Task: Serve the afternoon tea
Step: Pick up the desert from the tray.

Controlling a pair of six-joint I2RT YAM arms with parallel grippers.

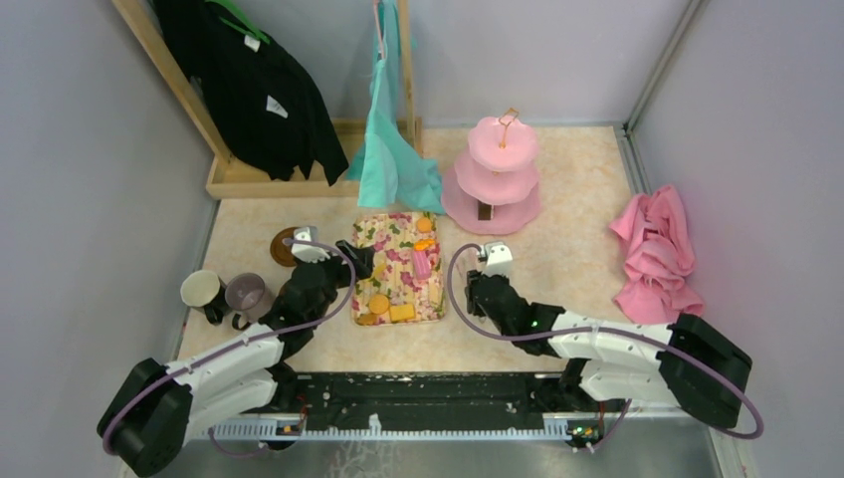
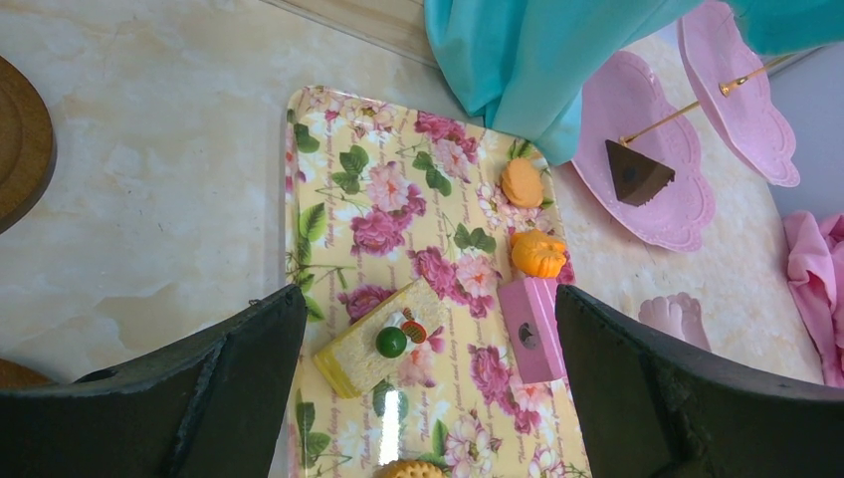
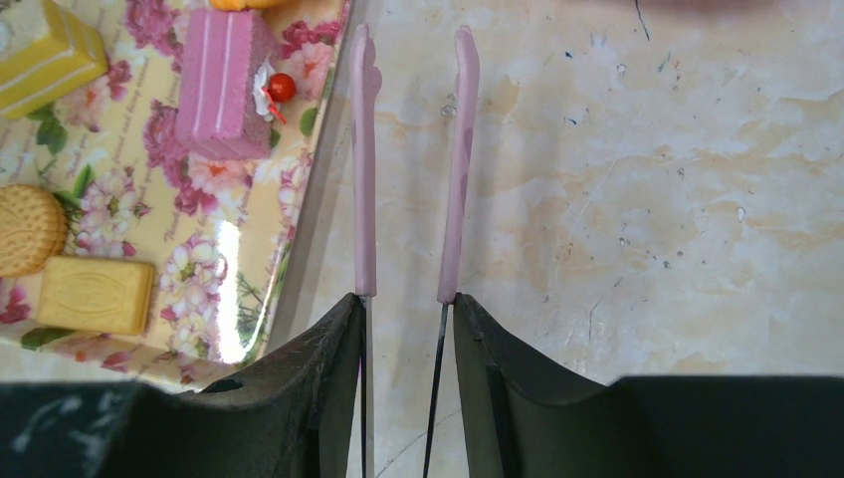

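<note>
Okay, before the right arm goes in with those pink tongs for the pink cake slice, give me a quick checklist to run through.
1. Grip of the right gripper on the pink tongs: ok, both blades sit between its fingers.
2. Tong blades apart and empty: ok.
3. Tongs lined up on the pink cake slice: not ok; they lie over bare table beside the floral tray.
4. The left gripper open and empty: ok. It hangs over the yellow cake slice; whether it clears the tongs' path, cannot tell.
5. Room on the pink stand: ok; only a brown wedge shows, on the bottom tier.
</note>
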